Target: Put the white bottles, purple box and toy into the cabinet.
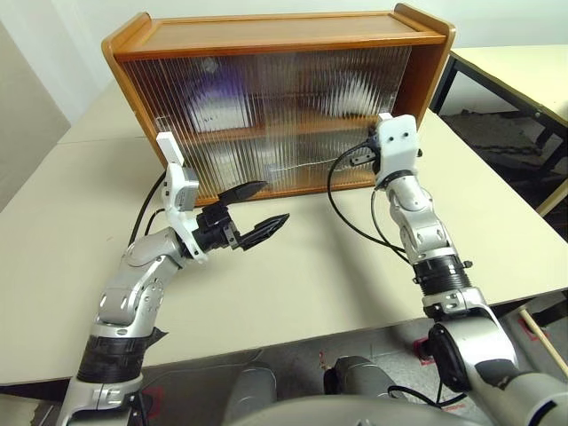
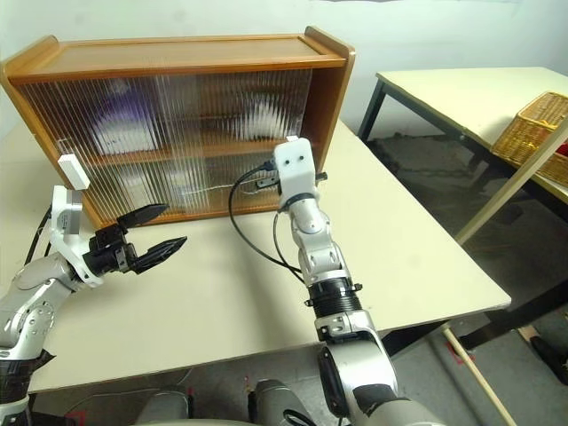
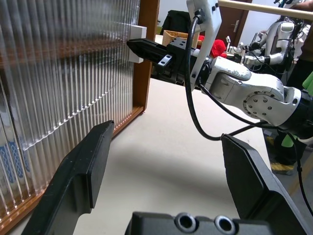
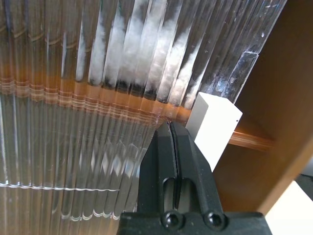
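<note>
Wide orange-brown cabinet (image 1: 266,35) standing on the pale desk (image 1: 293,275), both ribbed sliding doors (image 1: 266,115) drawn across all but the right end of the front. Behind the ribbed panes, blurred shapes only: a pale purple-tinged patch on the upper shelf toward the left (image 1: 213,106), probably the purple box, and a whitish patch on the upper shelf toward the right (image 1: 333,89), too smeared by the ribs to name. Blue-and-white streaks low behind the pane in the left wrist view (image 3: 10,156), possibly a bottle label, not certain.

Right tool (image 4: 172,142) up against the cabinet front at its right end, two black fingers (image 4: 188,156) pressed flat together, nothing between them. Tip just beside the white rectangular handle (image 4: 212,125) of the right door, at the level of the middle shelf; touching or a hair apart, cannot tell. Same tool also seen from the left wrist, pointing level at that handle by the cabinet's wooden side wall (image 3: 146,54).

Left tool (image 1: 253,211) held above the desk in front of the cabinet's lower left part, fingers spread wide apart, empty, pointing forward and toward the right. White handle (image 2: 71,170) of the left door just above it, not touched.

Second desk (image 2: 461,98) off to the right with a wicker basket (image 2: 532,133) on it.
</note>
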You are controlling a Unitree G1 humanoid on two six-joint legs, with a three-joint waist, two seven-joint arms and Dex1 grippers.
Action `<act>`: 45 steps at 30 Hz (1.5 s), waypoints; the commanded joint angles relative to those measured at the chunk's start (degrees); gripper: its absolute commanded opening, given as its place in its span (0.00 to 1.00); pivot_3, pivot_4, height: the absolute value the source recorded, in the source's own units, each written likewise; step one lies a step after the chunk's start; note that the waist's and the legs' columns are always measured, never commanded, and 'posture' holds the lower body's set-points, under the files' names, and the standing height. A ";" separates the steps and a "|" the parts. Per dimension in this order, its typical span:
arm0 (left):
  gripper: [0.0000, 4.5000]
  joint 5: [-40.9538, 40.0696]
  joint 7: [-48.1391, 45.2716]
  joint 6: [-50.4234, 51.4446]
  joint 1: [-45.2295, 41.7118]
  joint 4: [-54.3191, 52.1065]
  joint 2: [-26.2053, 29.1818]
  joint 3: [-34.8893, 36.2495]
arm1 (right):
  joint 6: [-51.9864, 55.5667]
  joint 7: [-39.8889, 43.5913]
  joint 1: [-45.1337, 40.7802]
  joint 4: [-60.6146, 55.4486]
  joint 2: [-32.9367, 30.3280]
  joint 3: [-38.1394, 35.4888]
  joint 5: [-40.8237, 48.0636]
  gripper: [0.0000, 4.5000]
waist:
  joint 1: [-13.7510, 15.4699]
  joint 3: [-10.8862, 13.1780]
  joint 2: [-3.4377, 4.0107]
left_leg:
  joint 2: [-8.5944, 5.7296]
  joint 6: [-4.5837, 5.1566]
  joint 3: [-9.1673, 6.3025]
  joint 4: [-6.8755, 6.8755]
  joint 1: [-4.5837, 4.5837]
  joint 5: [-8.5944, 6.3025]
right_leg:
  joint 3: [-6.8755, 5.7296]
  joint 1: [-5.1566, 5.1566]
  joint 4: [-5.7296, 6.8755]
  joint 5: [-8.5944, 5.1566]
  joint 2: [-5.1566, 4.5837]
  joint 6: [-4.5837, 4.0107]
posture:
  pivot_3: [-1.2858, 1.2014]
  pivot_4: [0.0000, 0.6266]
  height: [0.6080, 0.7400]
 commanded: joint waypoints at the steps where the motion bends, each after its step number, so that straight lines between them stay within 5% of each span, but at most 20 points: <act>1: 1.00 0.91 -0.32 -0.56 -0.32 0.88 -0.04 -0.83 | -0.85 -1.19 -0.19 2.52 -1.69 -2.18 -0.35 0.01 | 0.02 0.00 0.00 | 0.00 0.00 0.00 0.00 0.00 0.00 | 0.00 0.00 -0.01 0.00 0.00 0.01 | 0.51 0.00 1.00; 17: 1.00 0.93 -0.58 -0.69 -0.56 1.34 -0.10 -0.88 | -6.47 -1.50 -1.76 10.49 -6.33 -4.45 0.06 0.01 | 0.41 0.01 0.02 | -0.03 0.03 -0.07 0.14 -0.25 0.02 | 0.04 0.00 -0.09 -0.05 -0.06 0.05 | 0.50 0.00 1.00; 20: 1.00 0.95 -0.56 -0.64 -0.57 1.35 -0.16 -0.94 | -7.12 1.01 -0.04 8.43 -5.96 -3.88 1.06 0.13 | 0.41 0.01 0.02 | -0.04 0.03 -0.06 0.14 -0.27 0.02 | 0.05 -0.01 -0.09 -0.04 -0.08 0.06 | 0.50 0.00 1.00; 28: 1.00 0.82 -0.63 -0.66 0.23 1.01 -0.14 -0.76 | -5.77 6.82 7.17 -1.27 -6.64 -4.87 4.19 0.76 | 0.44 0.01 0.01 | -0.07 0.02 -0.06 0.11 -0.32 0.02 | 0.02 0.03 -0.10 -0.06 -0.04 0.40 | 0.50 0.00 1.00; 31: 1.00 0.58 -0.43 -0.57 2.12 0.07 -0.07 -0.41 | -8.71 9.46 16.91 -6.81 -9.30 -7.00 5.42 0.99 | 0.72 -0.03 -0.04 | -0.10 0.01 -0.07 0.11 -0.35 0.01 | 0.01 0.07 -0.15 -0.10 -0.04 0.49 | 0.50 0.00 1.00; 37: 1.00 -0.02 0.26 -0.90 7.37 -1.57 0.30 1.24 | -9.32 11.47 27.53 -9.41 -12.44 -13.10 10.15 0.99 | 0.02 0.03 0.01 | -0.15 -0.32 0.07 0.16 -0.19 -0.19 | 0.14 0.29 -0.17 -0.40 -0.09 0.67 | 0.50 0.00 1.00; 45: 1.00 -0.13 6.05 -8.07 18.98 0.73 -3.62 11.14 | -13.94 16.95 25.53 2.13 -15.56 -18.87 15.32 0.99 | -1.32 0.08 -0.05 | -0.17 -0.34 0.17 0.04 0.46 -0.21 | 0.23 0.69 -0.17 -0.66 0.01 0.38 | 0.50 0.00 1.00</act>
